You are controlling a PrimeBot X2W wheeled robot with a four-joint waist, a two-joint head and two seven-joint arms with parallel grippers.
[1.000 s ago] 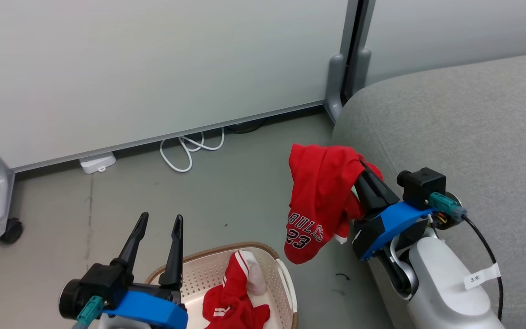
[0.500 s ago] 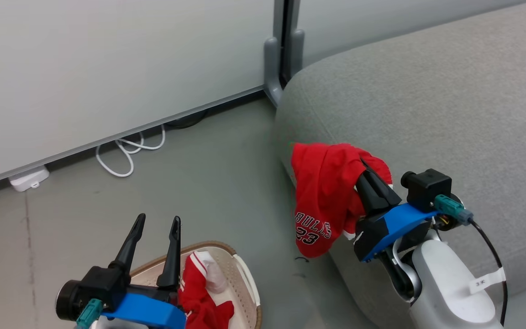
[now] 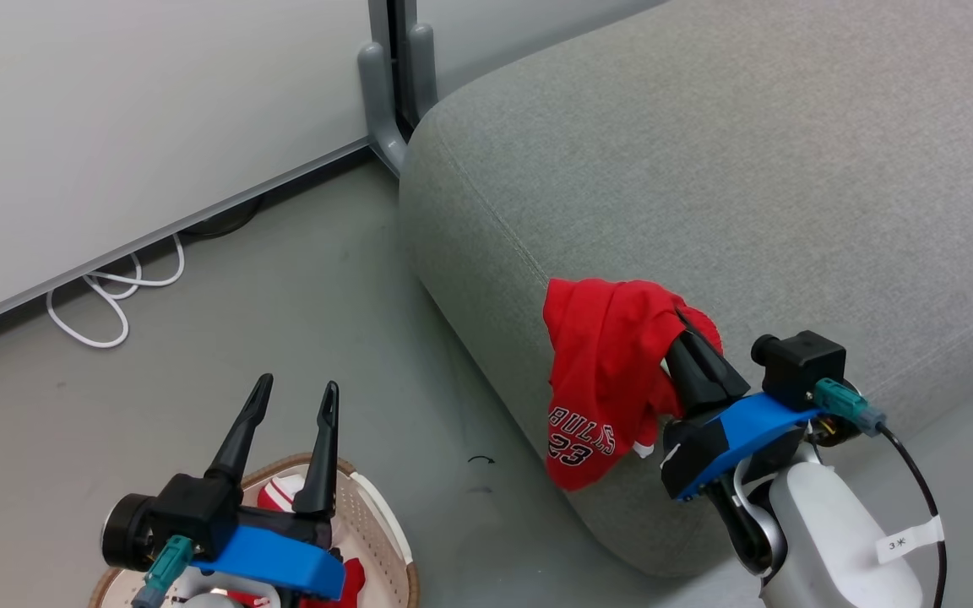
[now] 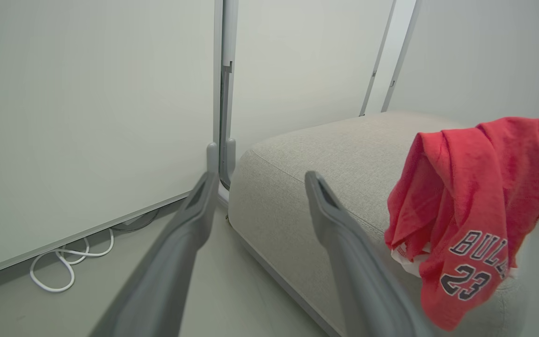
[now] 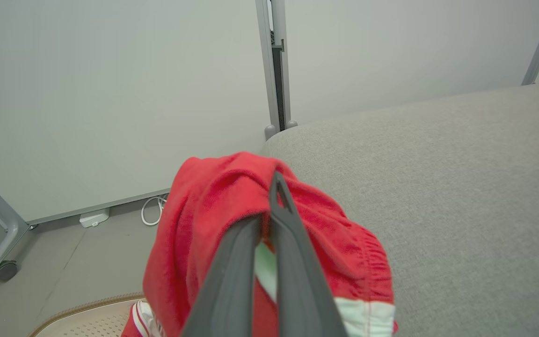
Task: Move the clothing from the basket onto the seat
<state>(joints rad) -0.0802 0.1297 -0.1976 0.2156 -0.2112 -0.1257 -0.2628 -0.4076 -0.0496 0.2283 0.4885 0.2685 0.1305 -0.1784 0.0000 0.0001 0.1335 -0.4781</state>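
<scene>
Red clothing (image 3: 596, 363) hangs clamped in right gripper (image 3: 681, 325).

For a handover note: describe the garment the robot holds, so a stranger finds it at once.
Find the large grey seat. At its edge the right gripper holds red clothing. Unlike the red piece in the basket, it shows number 23.

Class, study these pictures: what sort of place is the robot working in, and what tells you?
Probably a lab or office staged as a home: pale partition panels on a wheeled frame, a loose white cable on the grey floor, and a grey seat.
</scene>
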